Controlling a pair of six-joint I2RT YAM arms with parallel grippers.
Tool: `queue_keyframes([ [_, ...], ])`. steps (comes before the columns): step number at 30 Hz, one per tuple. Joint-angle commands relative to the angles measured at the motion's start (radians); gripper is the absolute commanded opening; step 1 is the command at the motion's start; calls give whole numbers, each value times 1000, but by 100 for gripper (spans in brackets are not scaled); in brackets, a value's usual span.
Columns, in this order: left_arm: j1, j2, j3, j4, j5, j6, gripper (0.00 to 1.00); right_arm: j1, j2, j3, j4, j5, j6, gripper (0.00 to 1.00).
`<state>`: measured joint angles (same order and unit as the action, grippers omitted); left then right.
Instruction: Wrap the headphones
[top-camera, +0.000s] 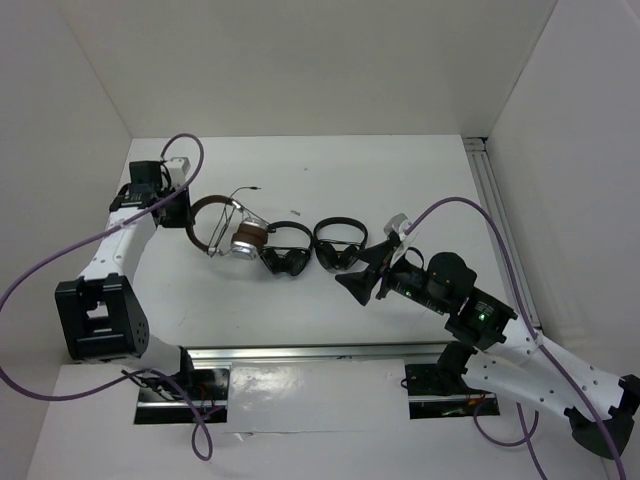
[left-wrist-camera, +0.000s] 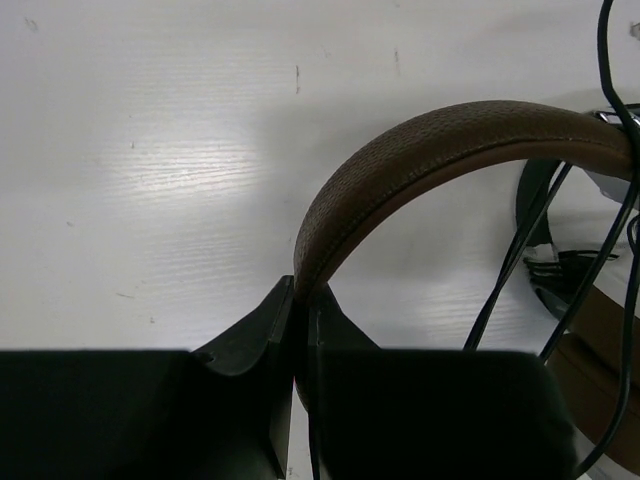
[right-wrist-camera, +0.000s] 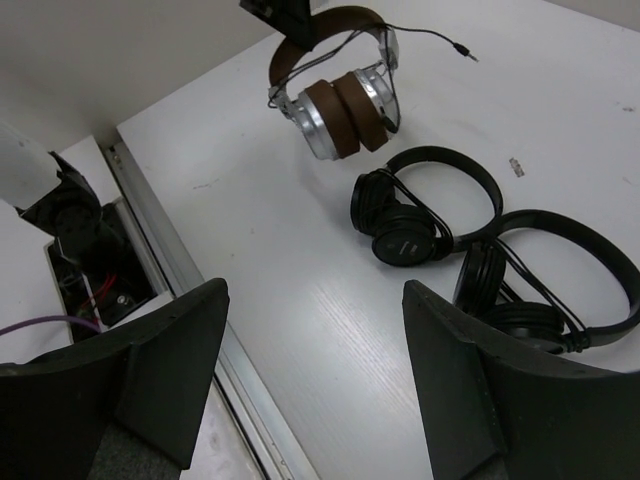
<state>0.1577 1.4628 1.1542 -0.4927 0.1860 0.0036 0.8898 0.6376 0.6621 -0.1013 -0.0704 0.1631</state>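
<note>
Where arched, headphones (left-wrist-camera: 430, 150) brown, dimpled.

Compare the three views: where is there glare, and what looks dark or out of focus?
Left wrist view: glare whitens the table; the left gripper is dark, featureless, while the headphones show sharp texture. Right wrist view: the right gripper is soft-edged in front, the table beyond crisp. Top view: even light, faint shadows.

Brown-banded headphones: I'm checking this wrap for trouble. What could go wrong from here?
The left fingers pinch a narrow bit of the brown padded headband; it might slip. The thin dark cable hangs loose across it and could snag. The nearest black headphones lie close and may get dragged.
</note>
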Motion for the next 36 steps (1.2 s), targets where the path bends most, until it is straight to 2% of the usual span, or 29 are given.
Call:
queue_keyframes([
  [1, 38, 85, 25, 23, -37, -57, 0, 6, -13, 27, 32, -42, -7, 77],
  [4, 103, 111, -17, 23, -39, -160, 0, 6, -3, 18, 54, -51, -7, 77],
  [9, 148, 5, -162, 143, -95, -236, 0, 6, 22, 18, 54, -63, -7, 77],
  [15, 171, 20, -162, 152, -86, -260, 0, 6, 22, 18, 45, -54, -7, 77],
  [19, 171, 21, -185, 166, -128, -290, 0, 15, 33, 36, 25, -54, -7, 77],
  [24, 171, 94, -152, 166, -92, -290, 0, 24, 33, 48, 14, -31, -7, 77],
  [26, 171, 103, -171, 181, -92, -300, 3, 24, 33, 59, 5, -31, -7, 77],
  [30, 171, 113, -171, 181, -54, -300, 16, 24, 53, 93, -6, -31, -7, 77],
  [35, 171, 113, -198, 201, 1, -300, 17, 24, 62, 114, -15, -31, -7, 77],
  [36, 171, 100, -198, 201, 1, -300, 15, 24, 62, 123, -15, -31, 2, 77],
])
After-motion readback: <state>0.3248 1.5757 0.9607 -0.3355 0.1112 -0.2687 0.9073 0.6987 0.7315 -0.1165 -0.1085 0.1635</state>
